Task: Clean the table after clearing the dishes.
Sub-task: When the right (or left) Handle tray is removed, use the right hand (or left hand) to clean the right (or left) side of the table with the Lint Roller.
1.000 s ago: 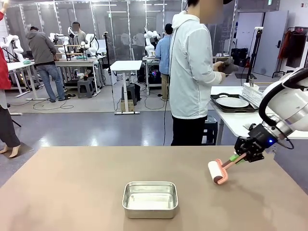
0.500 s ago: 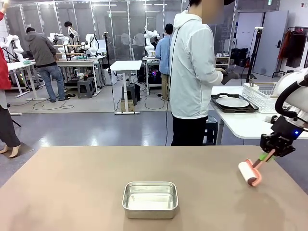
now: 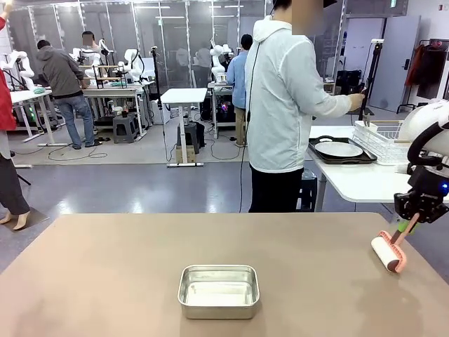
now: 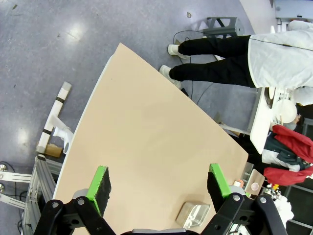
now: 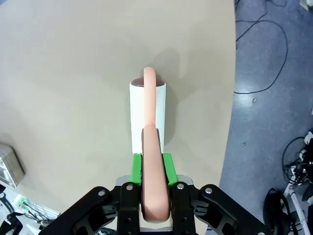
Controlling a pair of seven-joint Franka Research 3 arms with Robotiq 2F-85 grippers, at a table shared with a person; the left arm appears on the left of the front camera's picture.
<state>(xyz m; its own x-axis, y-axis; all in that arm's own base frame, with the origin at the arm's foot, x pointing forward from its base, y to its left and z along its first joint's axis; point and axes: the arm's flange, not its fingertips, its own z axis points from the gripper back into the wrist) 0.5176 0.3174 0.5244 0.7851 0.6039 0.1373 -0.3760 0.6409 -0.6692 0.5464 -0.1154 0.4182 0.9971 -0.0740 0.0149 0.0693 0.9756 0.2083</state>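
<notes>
Across the lower half of the front view, one tan worktop (image 3: pixel 105 281), matte and plain, with grey floor and a busy lab room behind. Lower centre: one square steel pan (image 3: pixel 219 291), alone. Far right edge: right gripper (image 3: pixel 414 219) pinching the pink handle of one lint roller (image 3: pixel 388 251), white roll held above the worktop near its right edge. Upper centre: one person (image 3: pixel 284 105) in a pale jacket, standing turned toward a white side table (image 3: pixel 351 179) at right. On that side table: one dark tray (image 3: pixel 319 149) bearing one white plate (image 3: pixel 339 149), beside a wire rack (image 3: pixel 382 137).

In the left wrist view, left gripper (image 4: pixel 159 188) spread wide, nothing between the green pads (image 4: pixel 100 183), high above the worktop; pan small at lower right of the frame.

In the right wrist view, gripper pressed onto the roller handle at bottom centre, roll held above the worktop at mid-frame, floor and cables at right.
</notes>
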